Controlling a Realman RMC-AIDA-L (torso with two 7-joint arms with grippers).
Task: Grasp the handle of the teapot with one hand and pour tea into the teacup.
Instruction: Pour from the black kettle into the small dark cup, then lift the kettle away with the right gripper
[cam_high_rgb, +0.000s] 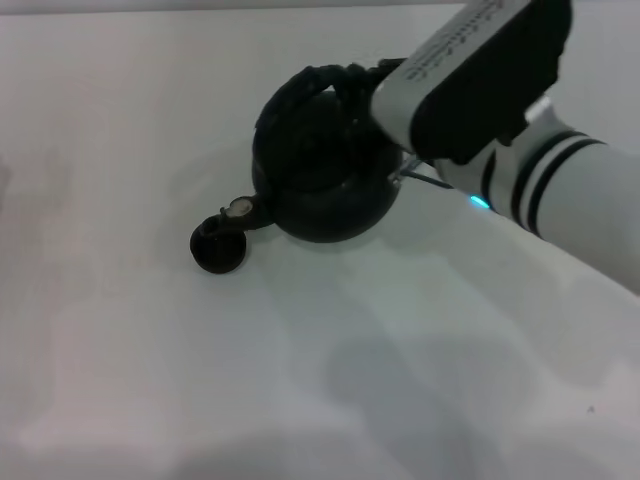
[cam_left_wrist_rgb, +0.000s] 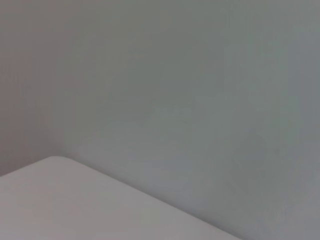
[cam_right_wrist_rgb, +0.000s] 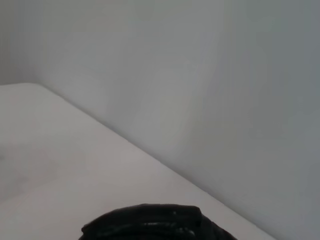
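The right gripper (cam_high_rgb: 372, 88) sat in the upper right of the head view, pinching the handle (cam_high_rgb: 318, 84) of the teapot (cam_high_rgb: 322, 165). The teapot was held up at upper centre over the white table (cam_high_rgb: 300, 380), tipped so its spout (cam_high_rgb: 243, 209) hung over the teacup (cam_high_rgb: 218, 244) just below-left. The left gripper was out of sight.
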